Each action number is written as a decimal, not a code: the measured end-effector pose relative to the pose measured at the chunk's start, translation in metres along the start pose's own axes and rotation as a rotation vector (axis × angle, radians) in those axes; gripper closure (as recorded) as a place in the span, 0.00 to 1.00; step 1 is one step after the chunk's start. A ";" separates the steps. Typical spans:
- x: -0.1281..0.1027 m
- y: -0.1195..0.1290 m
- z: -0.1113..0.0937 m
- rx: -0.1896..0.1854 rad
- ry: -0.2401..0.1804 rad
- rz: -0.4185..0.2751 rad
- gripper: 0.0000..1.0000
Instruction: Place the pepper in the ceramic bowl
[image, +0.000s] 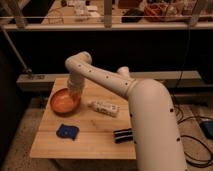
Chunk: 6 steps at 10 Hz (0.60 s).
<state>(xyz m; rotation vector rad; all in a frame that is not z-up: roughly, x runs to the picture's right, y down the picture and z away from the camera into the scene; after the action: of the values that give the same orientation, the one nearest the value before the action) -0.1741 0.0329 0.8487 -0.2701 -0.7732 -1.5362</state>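
Orange-brown ceramic bowl (61, 106) sits at the left of the wooden surface (95, 137); my gripper (75, 94) hangs over its right rim. I cannot tell whether the gripper is closed, nor spot the pepper. I judge the pepper light, firm and slick: best held mid-body.

I'm seeing a light wooden desk (100, 137) standing on a speckled grey floor (17, 132) in dim, warm light. Behind it a pale ledge (45, 77) is running along a dark wall (150, 52). Above that, white posts (107, 12) are framing a brighter space where cluttered shelves are showing, too blurred for me to sort out. Black cables (195, 147) are trailing across the floor at the right. The gripper (74, 94) is hanging over the desk's left rear part.
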 end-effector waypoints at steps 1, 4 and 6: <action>0.000 -0.001 0.002 0.000 -0.002 -0.002 1.00; -0.002 -0.006 0.006 0.001 -0.005 -0.011 1.00; -0.003 -0.008 0.008 0.001 -0.007 -0.013 1.00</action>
<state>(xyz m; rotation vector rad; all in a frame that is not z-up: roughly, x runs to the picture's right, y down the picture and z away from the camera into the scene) -0.1833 0.0398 0.8510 -0.2700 -0.7823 -1.5482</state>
